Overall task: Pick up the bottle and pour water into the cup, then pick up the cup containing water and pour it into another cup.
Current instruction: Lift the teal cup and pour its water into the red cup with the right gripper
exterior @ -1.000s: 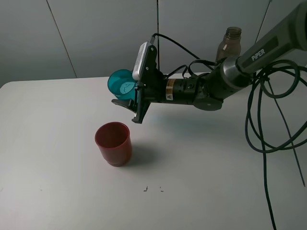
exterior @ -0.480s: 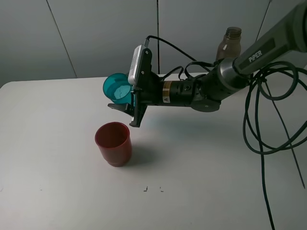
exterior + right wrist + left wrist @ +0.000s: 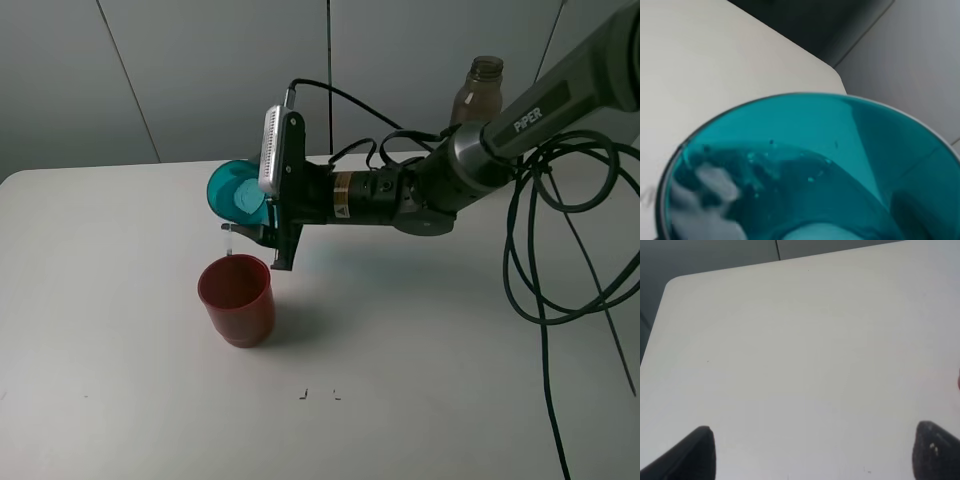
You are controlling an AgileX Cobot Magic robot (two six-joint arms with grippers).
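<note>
My right gripper (image 3: 252,212) is shut on the teal cup (image 3: 230,188) and holds it tipped on its side just above the red cup (image 3: 237,300). The teal cup's mouth faces left and down. A thin stream of water (image 3: 228,242) falls from its rim toward the red cup's rim. The right wrist view is filled by the teal cup (image 3: 805,165) with water inside. The grey-brown bottle (image 3: 476,92) stands upright at the back right, behind the arm. My left gripper (image 3: 812,455) is open over bare table, holding nothing.
The white table (image 3: 450,350) ends at a wall behind. Black cables (image 3: 535,250) hang in loops on the right. Two small dark marks (image 3: 305,393) lie on the table in front of the red cup.
My right gripper has moved left and rolled the teal cup further over. Water now runs from the cup's rim. The red cup and the bottle have not moved.
</note>
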